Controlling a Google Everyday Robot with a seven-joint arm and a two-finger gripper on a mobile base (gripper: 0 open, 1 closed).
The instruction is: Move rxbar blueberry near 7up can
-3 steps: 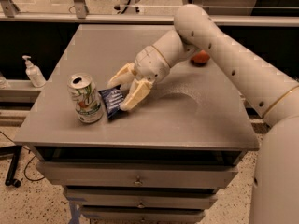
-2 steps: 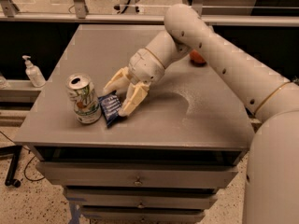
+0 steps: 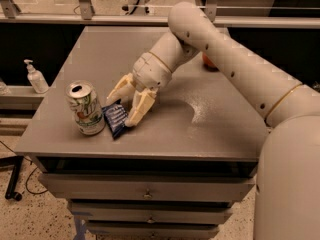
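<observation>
The 7up can (image 3: 85,109), white and green with a silver top, stands upright near the table's front left corner. The rxbar blueberry (image 3: 115,120), a dark navy wrapper with white lettering, lies flat on the table just right of the can, almost touching it. My gripper (image 3: 127,106) reaches in from the right, tilted down over the bar's right end. Its cream fingers (image 3: 141,109) are spread apart, one behind the bar and one at its right edge. The jaws look open around the bar.
The grey table (image 3: 210,129) sits on a cabinet with drawers (image 3: 145,191). An orange object (image 3: 208,62) shows behind my arm at the back right. A white pump bottle (image 3: 35,77) stands on a lower ledge to the left of the table.
My gripper has moved left and toward the front edge, and the bar has come with it, staying close to the can. The fingers have spread apart.
</observation>
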